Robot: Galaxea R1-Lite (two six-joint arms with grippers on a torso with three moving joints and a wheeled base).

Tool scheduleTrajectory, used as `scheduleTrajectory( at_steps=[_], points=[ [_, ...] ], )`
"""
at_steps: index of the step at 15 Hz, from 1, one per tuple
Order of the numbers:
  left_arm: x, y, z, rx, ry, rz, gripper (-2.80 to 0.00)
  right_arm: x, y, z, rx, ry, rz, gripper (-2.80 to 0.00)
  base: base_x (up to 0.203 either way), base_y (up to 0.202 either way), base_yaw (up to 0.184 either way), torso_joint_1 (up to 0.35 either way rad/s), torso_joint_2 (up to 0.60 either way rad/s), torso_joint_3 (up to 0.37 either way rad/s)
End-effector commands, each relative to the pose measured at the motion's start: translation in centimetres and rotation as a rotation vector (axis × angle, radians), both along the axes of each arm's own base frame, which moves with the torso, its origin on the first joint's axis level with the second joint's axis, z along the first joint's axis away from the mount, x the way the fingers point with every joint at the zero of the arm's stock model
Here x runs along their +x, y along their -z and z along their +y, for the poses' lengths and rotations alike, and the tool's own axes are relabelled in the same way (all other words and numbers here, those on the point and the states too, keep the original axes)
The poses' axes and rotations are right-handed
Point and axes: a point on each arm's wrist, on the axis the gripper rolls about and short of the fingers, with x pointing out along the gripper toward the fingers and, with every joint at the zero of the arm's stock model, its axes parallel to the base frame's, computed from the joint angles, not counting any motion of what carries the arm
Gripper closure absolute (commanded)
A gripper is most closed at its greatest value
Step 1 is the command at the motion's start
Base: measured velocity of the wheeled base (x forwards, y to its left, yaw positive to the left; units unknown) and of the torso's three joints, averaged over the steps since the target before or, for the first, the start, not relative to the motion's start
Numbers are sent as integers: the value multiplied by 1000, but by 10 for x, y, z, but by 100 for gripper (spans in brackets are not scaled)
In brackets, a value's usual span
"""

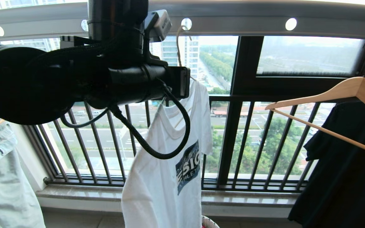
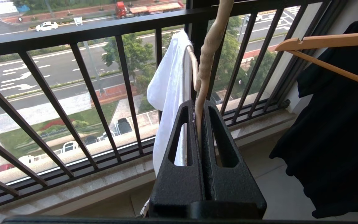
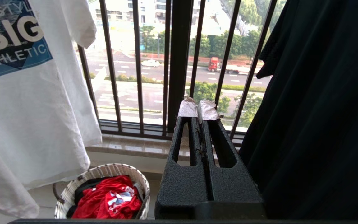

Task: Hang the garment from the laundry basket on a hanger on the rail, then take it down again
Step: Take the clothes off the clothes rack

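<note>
So the white T-shirt is up on the thin cream hanger, whose long hook goes through one of the round holes in the grey rail overhead. The shirt hangs kind of turned sideways in front of the black window railing, blue logo facing out to the right. The left hand is raised up near the rail and it's clamped tight on the stem of the hanger just below the hook; in the left wrist view you can see the cream wire pinched between the two black fingers, with the shirt's shoulder draped right beside them. The right hand is down low and not holding anything, its taped fingertips pressed together, sitting between the T-shirt and the black shirt. That black shirt is off to the right on a wooden hanger. The laundry basket sits on the floor below the T-shirt's hem by the window sill, with a red garment still bunched inside it. Over on the far left there's some pale denim clothing hanging too.
</note>
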Motion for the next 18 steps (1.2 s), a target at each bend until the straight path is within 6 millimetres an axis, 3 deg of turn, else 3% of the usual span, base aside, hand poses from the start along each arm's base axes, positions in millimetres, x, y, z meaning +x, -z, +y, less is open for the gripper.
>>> scheduleTrajectory(
  at_steps=[1,12,18],
  points=[
    [-11,-15,11,-35,-2,-36,0,0,0,0,0,-1,1,0,0,0,0,0,0,0],
    [-37,-20,32,-43,6,-47,0,0,0,0,0,-1,1,0,0,0,0,0,0,0],
    [-63,-46,57,-110,6,-119,0,0,0,0,0,-1,0,0,0,0,0,0,0,0]
  ],
)
